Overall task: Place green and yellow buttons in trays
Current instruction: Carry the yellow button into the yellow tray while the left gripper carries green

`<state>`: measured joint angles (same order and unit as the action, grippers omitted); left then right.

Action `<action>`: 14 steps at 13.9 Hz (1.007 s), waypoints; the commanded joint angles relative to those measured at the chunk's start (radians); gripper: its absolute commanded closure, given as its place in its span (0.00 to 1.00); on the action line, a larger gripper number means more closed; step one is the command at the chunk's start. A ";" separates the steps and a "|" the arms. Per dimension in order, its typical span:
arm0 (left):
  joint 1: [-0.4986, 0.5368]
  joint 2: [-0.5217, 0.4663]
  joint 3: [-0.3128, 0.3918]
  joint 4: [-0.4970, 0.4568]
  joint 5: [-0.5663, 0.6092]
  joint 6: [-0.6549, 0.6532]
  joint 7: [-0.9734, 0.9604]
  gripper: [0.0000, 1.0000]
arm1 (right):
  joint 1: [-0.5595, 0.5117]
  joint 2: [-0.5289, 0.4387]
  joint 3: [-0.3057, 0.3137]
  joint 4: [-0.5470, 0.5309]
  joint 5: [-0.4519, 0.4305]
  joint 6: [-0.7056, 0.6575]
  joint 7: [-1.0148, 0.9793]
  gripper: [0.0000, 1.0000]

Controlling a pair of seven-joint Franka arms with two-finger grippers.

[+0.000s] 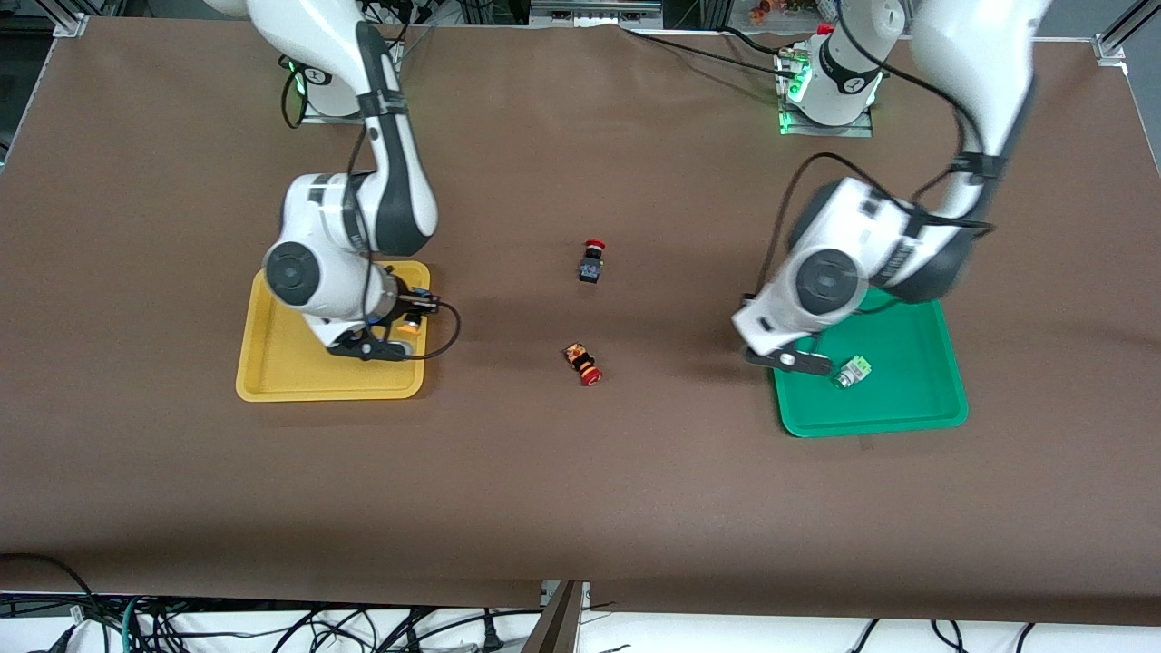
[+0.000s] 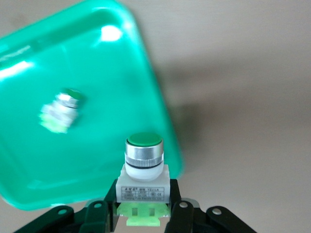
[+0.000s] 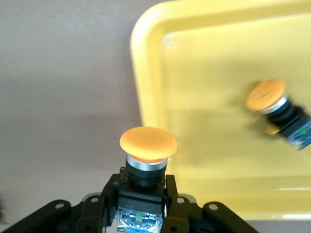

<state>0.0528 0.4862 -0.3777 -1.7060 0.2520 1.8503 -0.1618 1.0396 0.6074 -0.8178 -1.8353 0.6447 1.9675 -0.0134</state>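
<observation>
Fingers [image 3: 171, 206] around upright yellow button [image 3: 147, 155].

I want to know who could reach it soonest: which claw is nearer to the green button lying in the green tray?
Left. The left claw hangs over the green tray rim beside that green button, gripping another green button. The right claw is over the yellow tray.

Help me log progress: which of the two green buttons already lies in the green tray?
The green button lying loose on the green tray. The other green button is clamped in the left gripper, held up over the tray's edge.
</observation>
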 commanded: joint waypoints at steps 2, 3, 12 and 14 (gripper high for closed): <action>0.183 0.046 -0.017 -0.004 0.082 0.018 0.276 0.97 | -0.042 0.034 0.008 -0.068 0.007 0.075 -0.138 0.78; 0.214 0.061 -0.015 -0.013 0.085 0.051 0.306 0.97 | -0.042 0.046 0.011 -0.084 0.024 0.111 -0.154 0.75; 0.358 0.066 -0.120 -0.001 0.161 0.144 0.444 0.00 | -0.038 0.071 0.023 -0.079 0.125 0.106 -0.169 0.15; 0.352 -0.038 -0.162 0.020 0.089 0.086 0.433 0.00 | -0.032 0.036 0.016 -0.067 0.112 0.082 -0.160 0.03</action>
<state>0.4116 0.5867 -0.5091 -1.6781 0.3966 2.0157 0.2747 0.9967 0.6909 -0.7910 -1.9000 0.7403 2.0730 -0.1706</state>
